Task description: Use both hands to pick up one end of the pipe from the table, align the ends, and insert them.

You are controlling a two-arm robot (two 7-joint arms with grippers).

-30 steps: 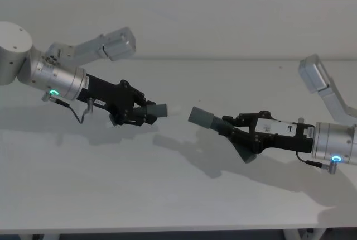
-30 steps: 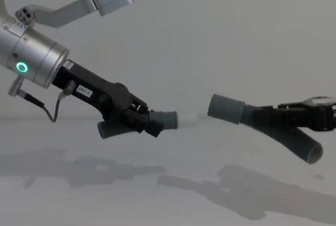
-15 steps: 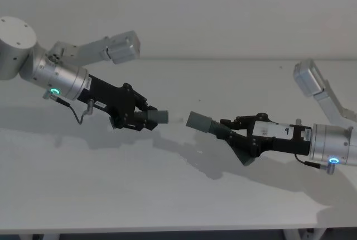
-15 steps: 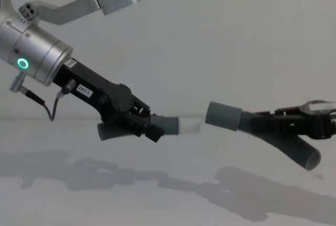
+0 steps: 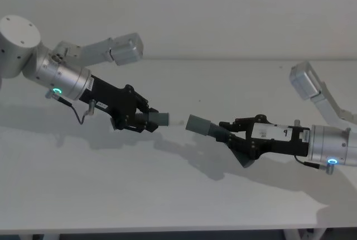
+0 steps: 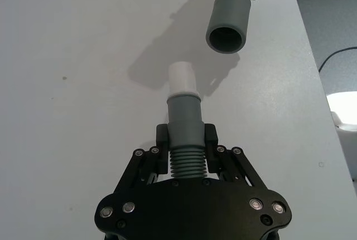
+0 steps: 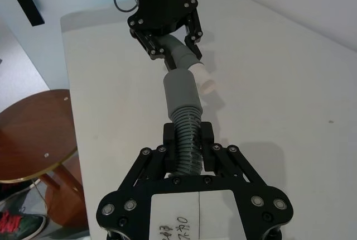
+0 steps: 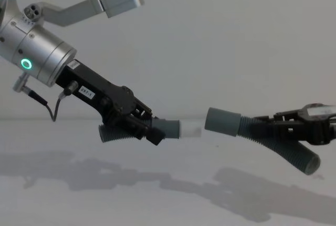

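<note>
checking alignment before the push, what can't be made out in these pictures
- Whether the whitish tip lines up in depth with the wide collar: the chest view is side-on, and the head view shows the tip faintly.
- How deep the collar's bore goes: dark inside in the left wrist view.
- Right end effector: its arm is cut off by the chest view's right edge.

Above the table (image 5: 167, 190), left pipe piece (image 8: 157, 129) faces right piece (image 8: 252, 131), ends near, apart.
</note>
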